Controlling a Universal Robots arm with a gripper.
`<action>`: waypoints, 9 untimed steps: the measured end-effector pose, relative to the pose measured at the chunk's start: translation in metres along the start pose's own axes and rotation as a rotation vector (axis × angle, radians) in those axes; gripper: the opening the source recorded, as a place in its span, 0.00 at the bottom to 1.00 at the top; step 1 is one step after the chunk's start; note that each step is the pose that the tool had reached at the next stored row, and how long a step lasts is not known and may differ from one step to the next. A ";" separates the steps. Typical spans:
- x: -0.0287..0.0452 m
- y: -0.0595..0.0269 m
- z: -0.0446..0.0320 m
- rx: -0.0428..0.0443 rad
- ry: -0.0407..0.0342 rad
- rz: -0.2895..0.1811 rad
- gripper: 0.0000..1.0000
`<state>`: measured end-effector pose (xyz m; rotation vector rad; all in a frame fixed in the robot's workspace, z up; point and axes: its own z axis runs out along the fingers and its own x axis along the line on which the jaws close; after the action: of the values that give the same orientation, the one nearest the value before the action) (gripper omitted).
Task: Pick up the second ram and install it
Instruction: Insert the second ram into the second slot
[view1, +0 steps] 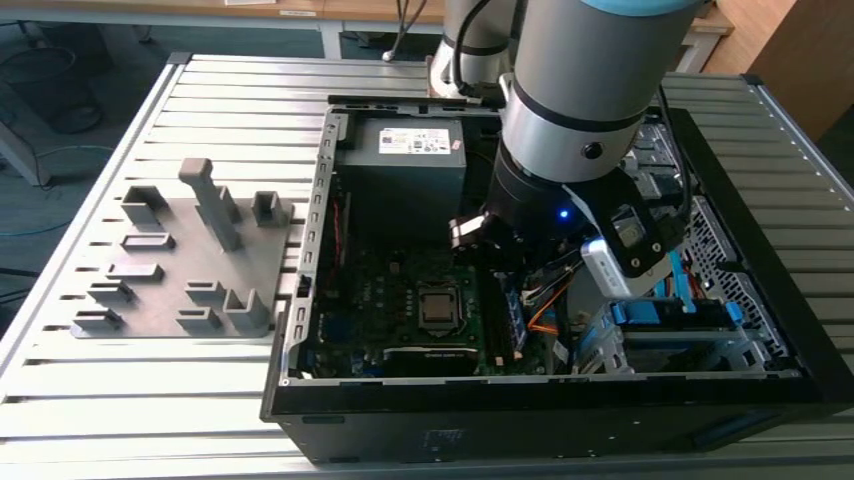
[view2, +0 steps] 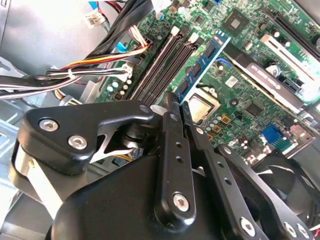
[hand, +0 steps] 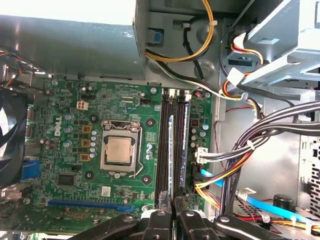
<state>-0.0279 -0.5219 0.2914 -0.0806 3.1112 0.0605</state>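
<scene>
My gripper (view2: 177, 102) hangs inside the open computer case (view1: 300, 300), over the memory slots of the green motherboard (hand: 75, 125). Its two black fingers (hand: 159, 217) are shut on the second ram (view2: 205, 62), a thin blue-edged strip. The first wrist view shows that strip edge-on (hand: 171, 150), running along one slot from between the fingertips. Whether it is seated in the slot I cannot tell. A look-alike dark strip (hand: 182, 140) stands in the neighbouring slot on the cable side. The grey fixture (view1: 180, 270) lies on the table at the exterior view's left, with bare ribs.
The processor socket (hand: 119, 152) sits beside the slots. Bundled cables (hand: 250, 150) and a metal drive cage (hand: 290, 35) crowd the other side. A black fan (hand: 10, 135) is at the board's far edge. The power supply (view1: 400, 160) fills the case's back.
</scene>
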 end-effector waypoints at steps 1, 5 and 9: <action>0.0000 0.0000 0.0000 0.0000 0.0000 0.000 0.14; 0.0001 -0.0001 0.0023 -0.0002 0.0000 0.000 0.14; 0.0002 -0.0002 0.0059 0.0000 0.0000 0.000 0.14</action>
<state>-0.0279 -0.5219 0.2855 -0.0808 3.1112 0.0606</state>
